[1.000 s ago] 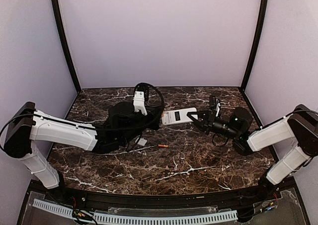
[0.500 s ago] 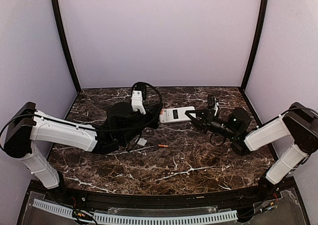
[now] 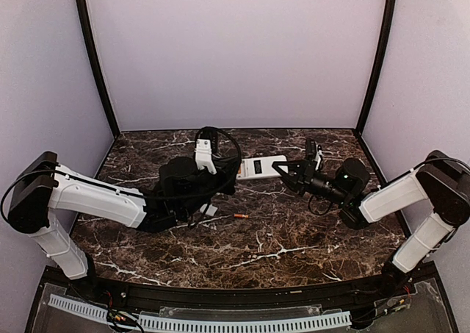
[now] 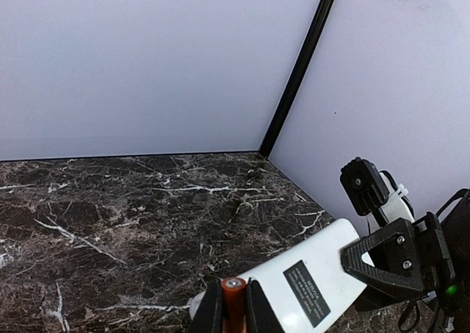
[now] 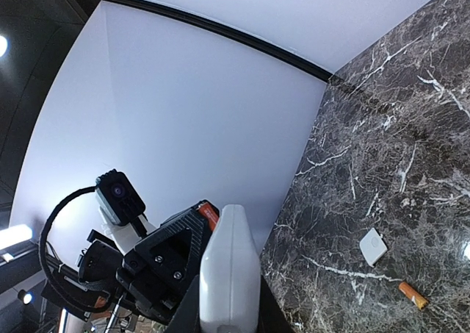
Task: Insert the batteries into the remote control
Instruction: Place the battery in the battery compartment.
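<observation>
**Remote carried across to meet the battery**

Nearest me on the table (image 3: 294, 237), the second battery (image 3: 240, 216) lies loose at about five o'clock from my left gripper (image 4: 233, 315). A small white cover (image 3: 211, 210) lies near it on its nine o'clock side. Nothing touches either of them.

Further out, my left gripper is clamped on the battery (image 4: 233, 289), which stands on end between the fingers with its tip showing. At about two o'clock from it is the remote (image 3: 262, 167). My right gripper (image 3: 286, 170) is closed on the remote's far end and, as far as I can judge, holds it clear of the table.

Over the last second my right arm has drawn the remote toward ten o'clock, closing the gap, while my left arm has barely shifted and neither grip has changed. In the left wrist view the remote's free end now sits just behind my fingers, its white back and dark label turned toward me.

I take this as the line-up before insertion: no battery is in yet, and one is still waiting on the table. I cannot make out the open slot from here, so I would only be guessing at how the battery sits against it. If it goes in at a slant, it could slip from so light a pinch.

At twelve o'clock, beyond everything, stands the plain back wall (image 3: 235, 54).
</observation>
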`<state>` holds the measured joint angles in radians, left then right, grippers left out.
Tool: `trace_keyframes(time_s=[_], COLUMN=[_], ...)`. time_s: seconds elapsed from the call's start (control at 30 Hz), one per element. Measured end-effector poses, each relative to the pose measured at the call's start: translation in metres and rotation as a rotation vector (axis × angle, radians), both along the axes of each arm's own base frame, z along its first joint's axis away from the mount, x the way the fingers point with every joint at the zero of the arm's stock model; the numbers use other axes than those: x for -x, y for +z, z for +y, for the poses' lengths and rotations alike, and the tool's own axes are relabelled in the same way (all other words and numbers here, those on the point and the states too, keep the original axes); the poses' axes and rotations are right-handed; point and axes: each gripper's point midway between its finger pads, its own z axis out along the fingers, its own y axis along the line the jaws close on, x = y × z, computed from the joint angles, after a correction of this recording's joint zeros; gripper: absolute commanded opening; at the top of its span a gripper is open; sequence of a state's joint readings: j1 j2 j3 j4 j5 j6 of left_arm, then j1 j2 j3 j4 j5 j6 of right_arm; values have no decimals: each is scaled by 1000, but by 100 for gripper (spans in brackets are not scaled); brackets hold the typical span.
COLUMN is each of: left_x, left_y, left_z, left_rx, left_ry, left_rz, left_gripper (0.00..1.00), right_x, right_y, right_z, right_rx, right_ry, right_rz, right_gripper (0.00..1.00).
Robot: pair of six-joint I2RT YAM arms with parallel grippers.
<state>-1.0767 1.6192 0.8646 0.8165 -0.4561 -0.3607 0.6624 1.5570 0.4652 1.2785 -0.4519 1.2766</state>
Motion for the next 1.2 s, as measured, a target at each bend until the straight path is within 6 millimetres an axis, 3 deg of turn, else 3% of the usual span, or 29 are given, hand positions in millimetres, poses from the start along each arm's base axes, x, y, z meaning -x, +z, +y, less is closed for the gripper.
trace_keyframes(time_s=[0.23,0.43,0.57,0.83,0.97,1.2], left_x=[-2,-4,-4,3,11,10], left_y=[-3,-4,-4,-9,-1,28], left_z=[4,7,7,1,-1,12], left_rx=[-10,-12,-15,-64,-81,-172], left_ry=[24,45,48,-15,-63,-135], left_rz=[1,3,3,15,-1,-36], left_gripper=[29,33,42,66,76,76], right_x=[-1,-1,-1,-1,-1,4], right_y=[5,7,8,6,4,8], right_z=[1,1,1,2,1,-4], right_rx=[-6,0,6,22,39,78], right_ry=[-1,-4,-6,-5,0,30], right_rz=[-16,-32,-43,-55,-58,-97], right_gripper=[0,0,0,0,0,0])
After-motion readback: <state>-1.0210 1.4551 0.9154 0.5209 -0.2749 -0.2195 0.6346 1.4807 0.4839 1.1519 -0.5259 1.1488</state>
